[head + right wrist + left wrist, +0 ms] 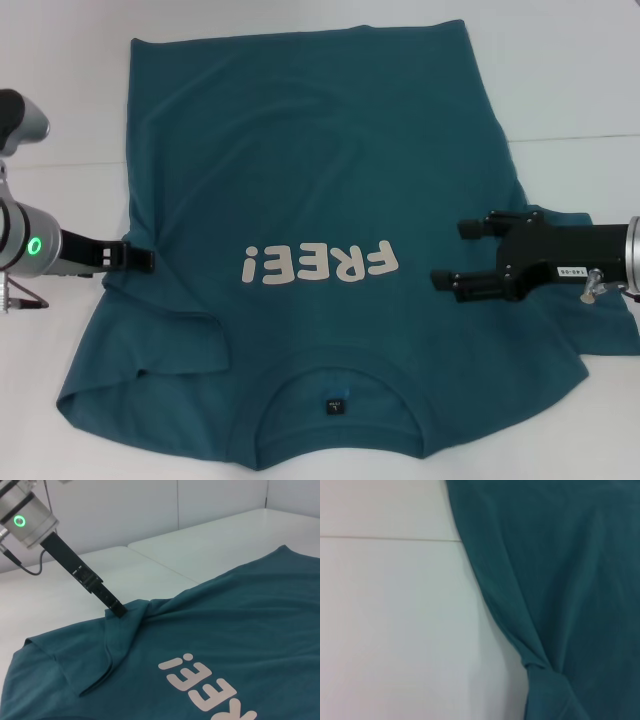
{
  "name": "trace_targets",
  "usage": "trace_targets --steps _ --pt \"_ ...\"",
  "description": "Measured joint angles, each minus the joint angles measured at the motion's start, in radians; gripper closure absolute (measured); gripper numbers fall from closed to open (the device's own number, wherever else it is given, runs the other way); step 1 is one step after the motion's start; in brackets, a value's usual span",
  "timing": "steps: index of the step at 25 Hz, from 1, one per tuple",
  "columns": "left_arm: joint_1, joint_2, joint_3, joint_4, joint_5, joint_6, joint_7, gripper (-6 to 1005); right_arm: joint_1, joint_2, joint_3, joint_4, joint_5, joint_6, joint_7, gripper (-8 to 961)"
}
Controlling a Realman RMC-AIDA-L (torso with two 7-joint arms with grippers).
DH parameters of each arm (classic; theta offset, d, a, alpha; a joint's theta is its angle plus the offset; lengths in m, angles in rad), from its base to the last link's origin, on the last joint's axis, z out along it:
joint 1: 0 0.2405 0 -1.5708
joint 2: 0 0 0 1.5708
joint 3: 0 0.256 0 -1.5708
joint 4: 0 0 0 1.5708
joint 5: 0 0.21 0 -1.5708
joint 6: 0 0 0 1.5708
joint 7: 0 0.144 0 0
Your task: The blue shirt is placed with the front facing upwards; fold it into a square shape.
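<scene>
Matt cloth blue shirt (320,190) on a smooth white table (580,70).

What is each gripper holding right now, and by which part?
Left gripper pinches the blue shirt at its left side edge near the armpit. Right gripper, jaws open above the shirt, holds nothing.

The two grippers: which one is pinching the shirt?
The left gripper. Its fingers are closed on a bunched fold at the edge of the blue shirt. The right gripper is spread open above the cloth, holding nothing.
</scene>
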Motion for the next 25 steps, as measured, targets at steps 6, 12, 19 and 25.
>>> trace_targets --steps 6,12,19,25 --pt "-0.013 0.004 0.000 0.051 -0.007 -0.033 0.002 150 0.000 0.000 -0.011 -0.001 0.000 0.003 0.013 25" --pt "-0.021 0.005 0.001 0.061 -0.067 -0.026 0.029 150 0.001 0.000 -0.012 -0.001 0.000 0.004 0.015 26" --pt "-0.027 0.006 0.003 0.083 -0.189 -0.035 0.090 150 0.001 0.000 -0.014 -0.001 0.000 0.000 0.016 26" --pt "-0.044 0.003 0.006 0.126 -0.254 -0.094 0.128 151 0.000 0.001 -0.014 -0.001 0.000 -0.003 0.023 27"
